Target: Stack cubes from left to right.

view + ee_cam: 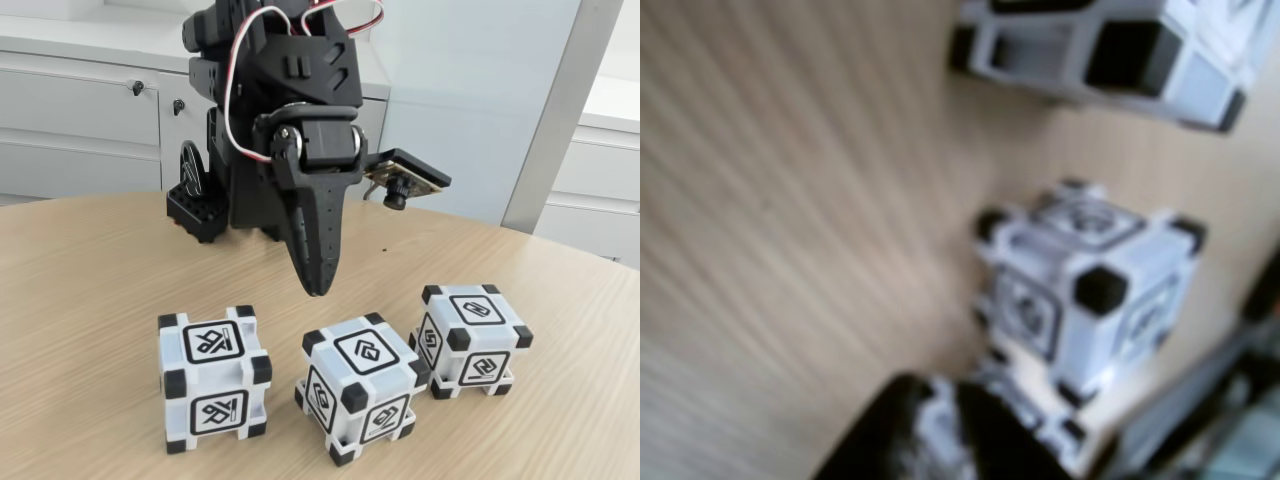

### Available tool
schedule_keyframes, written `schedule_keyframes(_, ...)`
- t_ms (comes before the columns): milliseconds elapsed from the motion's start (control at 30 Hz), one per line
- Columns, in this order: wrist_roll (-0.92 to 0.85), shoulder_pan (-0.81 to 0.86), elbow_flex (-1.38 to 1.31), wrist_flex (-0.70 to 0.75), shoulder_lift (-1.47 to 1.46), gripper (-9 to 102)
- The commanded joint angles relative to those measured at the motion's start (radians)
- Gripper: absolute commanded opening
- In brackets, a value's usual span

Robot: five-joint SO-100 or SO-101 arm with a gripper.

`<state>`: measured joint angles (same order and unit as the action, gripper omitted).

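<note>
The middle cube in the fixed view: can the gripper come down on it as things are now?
Probably yes. The gripper hangs just above and behind the middle cube, with nothing between them. The left cube and right cube stand apart from it, leaving gaps on both sides.

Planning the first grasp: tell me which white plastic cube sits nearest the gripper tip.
The middle white plastic cube in the fixed view: the black gripper hangs just above its back-left corner; the other two cubes stand farther aside.

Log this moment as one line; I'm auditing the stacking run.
stage: pre-grasp | gripper: slightly open, empty, above table behind middle cube | left cube, right cube: apart in a row | stacked: none
</note>
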<state>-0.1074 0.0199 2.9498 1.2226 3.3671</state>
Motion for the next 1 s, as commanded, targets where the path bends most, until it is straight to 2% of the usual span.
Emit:
schedule_keyframes(0,-0.054,0.012,0.014,-0.018,0.006,0)
schedule_keyframes(700,-0.072,0.014,-0.006,-0.018,0.006,0)
schedule_keyframes(967,-0.066,0.014,-0.173,-0.018,0.006,0)
